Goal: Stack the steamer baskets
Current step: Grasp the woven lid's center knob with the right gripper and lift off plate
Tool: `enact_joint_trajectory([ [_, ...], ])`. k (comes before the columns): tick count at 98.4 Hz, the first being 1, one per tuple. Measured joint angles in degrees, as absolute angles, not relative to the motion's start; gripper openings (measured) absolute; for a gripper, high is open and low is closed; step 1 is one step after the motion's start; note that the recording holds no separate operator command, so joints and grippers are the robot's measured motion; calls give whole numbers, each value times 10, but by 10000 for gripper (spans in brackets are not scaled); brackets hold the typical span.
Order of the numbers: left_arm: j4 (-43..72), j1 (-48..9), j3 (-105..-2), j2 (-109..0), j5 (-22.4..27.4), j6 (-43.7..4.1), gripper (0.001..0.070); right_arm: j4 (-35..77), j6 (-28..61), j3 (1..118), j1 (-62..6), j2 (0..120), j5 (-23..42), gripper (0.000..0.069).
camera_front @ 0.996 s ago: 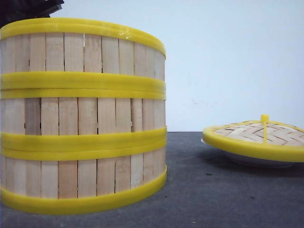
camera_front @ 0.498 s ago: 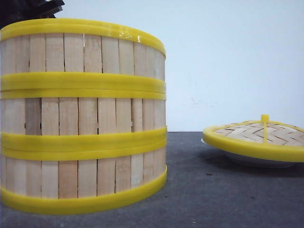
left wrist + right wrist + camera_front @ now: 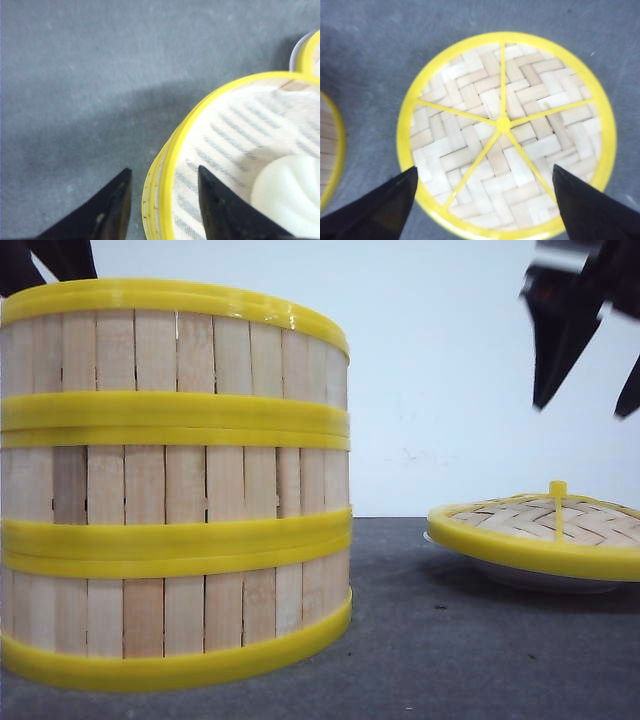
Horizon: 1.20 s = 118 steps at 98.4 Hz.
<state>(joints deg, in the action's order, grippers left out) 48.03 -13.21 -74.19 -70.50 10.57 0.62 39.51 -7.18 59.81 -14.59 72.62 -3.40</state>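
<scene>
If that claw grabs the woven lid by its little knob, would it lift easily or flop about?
The lid probably stays stiff: yellow spokes and a solid rim frame the weave. It looks light, being thin woven strips. The knob is small and smooth plastic, so it might slip; the open right gripper spans much more than the knob. Resting on a plate, it may slide if nudged.

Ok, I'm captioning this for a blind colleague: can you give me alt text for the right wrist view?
A round woven lid with a yellow rim and spokes lies on a grey table, directly below the open right gripper, whose dark fingers frame it. The yellow rim of a basket shows at the edge.
</scene>
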Motion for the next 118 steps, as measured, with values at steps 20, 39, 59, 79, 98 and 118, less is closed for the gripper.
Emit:
enact_joint_trajectory([
  [20,496,-130,-742,-658,104,6,239,348,-62,598,-146,799,-34,466],
  [39,505,-130,-742,-627,104,6,239,306,-62,598,-144,839,-32,448],
  [59,505,-130,-742,-617,92,6,239,296,-62,598,-138,863,-32,388],
  [79,506,-130,-742,-617,88,6,239,295,-62,598,-133,863,-30,248],
  [98,505,-130,-742,-617,88,6,239,295,-62,598,-131,863,-30,99],
  [118,506,-130,-742,-617,88,6,239,296,-62,598,-131,863,-30,63],
])
